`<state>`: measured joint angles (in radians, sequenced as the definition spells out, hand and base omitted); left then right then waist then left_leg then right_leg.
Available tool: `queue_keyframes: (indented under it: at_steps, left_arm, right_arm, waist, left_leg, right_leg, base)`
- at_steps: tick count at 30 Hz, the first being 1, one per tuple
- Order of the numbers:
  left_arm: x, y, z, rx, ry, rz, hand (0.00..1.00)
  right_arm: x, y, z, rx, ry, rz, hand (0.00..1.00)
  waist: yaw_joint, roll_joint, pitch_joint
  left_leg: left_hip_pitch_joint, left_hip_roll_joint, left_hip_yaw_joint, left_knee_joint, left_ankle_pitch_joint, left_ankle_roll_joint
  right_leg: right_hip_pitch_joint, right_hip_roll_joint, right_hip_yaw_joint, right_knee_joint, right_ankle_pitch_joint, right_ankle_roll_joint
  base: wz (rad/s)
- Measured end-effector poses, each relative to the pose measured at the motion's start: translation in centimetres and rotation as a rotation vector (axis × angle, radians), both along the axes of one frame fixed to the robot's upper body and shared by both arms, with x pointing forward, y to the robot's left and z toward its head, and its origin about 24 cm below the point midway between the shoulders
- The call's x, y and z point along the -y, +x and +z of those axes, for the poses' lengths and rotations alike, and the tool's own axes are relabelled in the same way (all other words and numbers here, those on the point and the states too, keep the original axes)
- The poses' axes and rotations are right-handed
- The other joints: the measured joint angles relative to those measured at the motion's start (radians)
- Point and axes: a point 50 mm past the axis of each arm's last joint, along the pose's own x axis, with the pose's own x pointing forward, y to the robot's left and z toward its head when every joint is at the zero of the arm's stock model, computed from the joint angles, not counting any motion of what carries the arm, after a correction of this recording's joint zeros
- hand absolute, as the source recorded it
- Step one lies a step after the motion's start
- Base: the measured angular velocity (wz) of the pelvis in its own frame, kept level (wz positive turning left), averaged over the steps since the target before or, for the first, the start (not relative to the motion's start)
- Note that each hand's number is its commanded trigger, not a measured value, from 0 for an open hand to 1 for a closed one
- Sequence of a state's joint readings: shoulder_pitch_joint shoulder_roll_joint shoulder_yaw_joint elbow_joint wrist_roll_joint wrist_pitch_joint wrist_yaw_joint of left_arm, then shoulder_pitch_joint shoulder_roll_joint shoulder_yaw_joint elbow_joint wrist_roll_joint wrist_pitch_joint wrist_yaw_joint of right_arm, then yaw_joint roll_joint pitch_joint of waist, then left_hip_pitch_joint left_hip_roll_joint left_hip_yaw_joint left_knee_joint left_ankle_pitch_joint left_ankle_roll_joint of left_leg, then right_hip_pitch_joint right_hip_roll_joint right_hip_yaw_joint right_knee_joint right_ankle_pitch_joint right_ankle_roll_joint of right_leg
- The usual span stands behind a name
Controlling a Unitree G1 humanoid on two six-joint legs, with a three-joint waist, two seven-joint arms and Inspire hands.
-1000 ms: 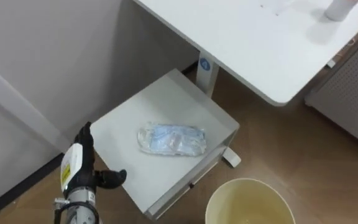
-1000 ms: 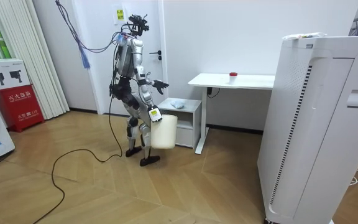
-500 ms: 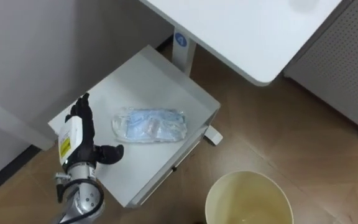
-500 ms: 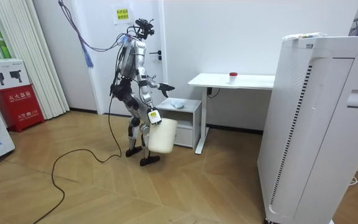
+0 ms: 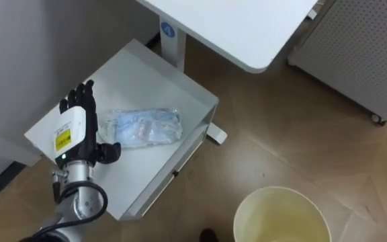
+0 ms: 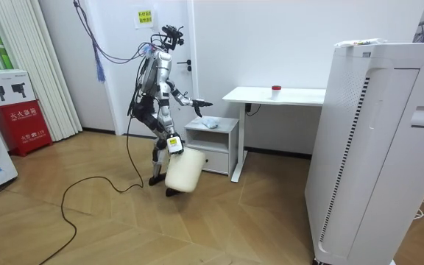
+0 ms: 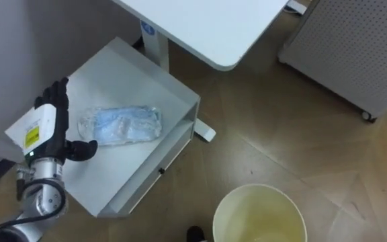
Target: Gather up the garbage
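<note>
A crumpled blue-and-white plastic packet (image 5: 143, 128) lies on top of a low white cabinet (image 5: 140, 67). My left hand (image 5: 78, 132) hovers just left of it, open, fingers straight and thumb pointing at the packet without touching it. The same hand (image 7: 44, 133) and packet (image 7: 122, 126) appear in the right eye view. A cream round bin (image 5: 281, 216) hangs below me, mouth up. In the room view my right hand (image 6: 174, 144) holds the tilted bin (image 6: 182, 169) by its rim at my side, while my left hand (image 6: 201, 105) reaches over the cabinet (image 6: 213, 140).
A white desk (image 5: 227, 27) stands over the cabinet's far side on a white leg (image 5: 170, 37). A perforated white panel (image 5: 355, 47) stands at the right. Wooden floor (image 5: 294, 148) lies between cabinet and panel. A large white appliance (image 6: 374, 147) fills the room view's right.
The camera has shifted as I lean toward the cabinet. My left hand has closed in on the packet's left end. The bin has swung lower and tilted at my side.
</note>
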<state>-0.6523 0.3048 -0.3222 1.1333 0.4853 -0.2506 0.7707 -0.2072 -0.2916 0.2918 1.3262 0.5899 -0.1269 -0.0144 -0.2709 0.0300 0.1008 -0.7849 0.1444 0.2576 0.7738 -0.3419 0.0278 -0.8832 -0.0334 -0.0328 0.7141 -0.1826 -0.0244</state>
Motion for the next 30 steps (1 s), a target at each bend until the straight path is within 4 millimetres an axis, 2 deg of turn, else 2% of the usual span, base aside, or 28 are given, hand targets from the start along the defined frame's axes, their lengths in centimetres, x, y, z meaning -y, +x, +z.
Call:
queue_keyframes:
  at_steps: [4,7,10,18,19,20,21,27,30]
  left_arm:
    - [0.4,0.2,0.0,-0.017,0.043,-0.02,0.0]
    - [0.6,0.4,0.0,-0.047,0.085,-0.041,0.0]
    - [0.6,0.4,-0.4,-0.1,0.128,-0.065,0.0]
    - [0.5,1.2,0.2,-0.158,0.181,-0.1,0.0]
    - [0.5,1.2,0.0,-0.178,0.191,-0.105,0.15]
    - [0.5,1.2,0.0,-0.181,0.19,-0.109,0.55]
    - [0.6,1.4,0.2,-0.18,0.19,-0.115,1.0]
    - [0.4,1.7,0.5,-0.211,0.198,-0.119,1.0]
    - [0.7,1.7,0.1,-0.258,0.226,-0.143,1.0]
  right_arm:
    - [0.1,-0.2,-0.1,-0.028,-0.006,0.0,1.0]
    - [0.0,-0.4,-0.2,-0.046,-0.003,0.01,1.0]
    - [-0.2,-0.4,-0.3,-0.06,-0.009,0.041,1.0]
    - [-0.4,-0.8,-0.6,-0.122,-0.038,0.147,1.0]
    - [-0.4,-0.8,-0.6,-0.127,-0.038,0.153,1.0]
    - [-0.5,-0.9,-0.6,-0.133,-0.039,0.161,1.0]
    - [-0.5,-1.0,-0.7,-0.146,-0.043,0.18,1.0]
    - [-0.7,-1.4,-0.9,-0.2,-0.051,0.243,1.0]
    - [-0.7,-1.5,-1.0,-0.214,-0.038,0.25,1.0]
  waist:
    - [-0.01,0.0,-0.0003]
    - [-0.03,-0.002,-0.0013]
    - [-0.038,-0.003,-0.0013]
    - [-0.06,-0.003,-0.0009]
    - [-0.06,-0.003,-0.0009]
    - [-0.059,-0.003,-0.0009]
    - [-0.058,-0.003,-0.001]
    - [-0.058,-0.004,-0.0012]
    - [-0.057,-0.004,-0.0014]
  left_leg:
    - [-0.029,0.001,-0.003,0.025,-0.005,-0.005]
    - [-0.041,0.003,-0.009,0.046,-0.008,-0.011]
    - [-0.046,0.018,-0.009,0.062,-0.014,-0.015]
    - [-0.115,0.029,-0.02,0.106,-0.02,-0.018]
    - [-0.121,0.035,-0.019,0.115,-0.024,-0.017]
    - [-0.124,0.036,-0.02,0.118,-0.026,-0.016]
    - [-0.129,0.038,-0.023,0.123,-0.028,-0.016]
    - [-0.139,0.036,-0.022,0.134,-0.033,-0.011]
    - [-0.145,0.038,-0.024,0.139,-0.036,-0.013]
  right_leg:
    - [-0.036,-0.002,0.0,0.041,-0.015,-0.007]
    - [-0.05,-0.009,-0.003,0.07,-0.026,-0.014]
    - [-0.053,0.003,-0.001,0.074,-0.025,-0.019]
    - [-0.118,0.008,-0.004,0.105,-0.022,-0.026]
    - [-0.121,0.012,-0.006,0.106,-0.022,-0.027]
    - [-0.122,0.013,-0.008,0.107,-0.022,-0.027]
    - [-0.124,0.014,-0.011,0.108,-0.022,-0.027]
    - [-0.133,0.006,-0.013,0.119,-0.023,-0.024]
    - [-0.136,0.003,-0.018,0.121,-0.023,-0.024]
  base:
    - [0.03]
    - [0.05]
    - [-0.07]
    - [-0.02]
    - [-0.06]
    - [-0.05]
    - [0.0]
    - [0.02]
    - [0.04]
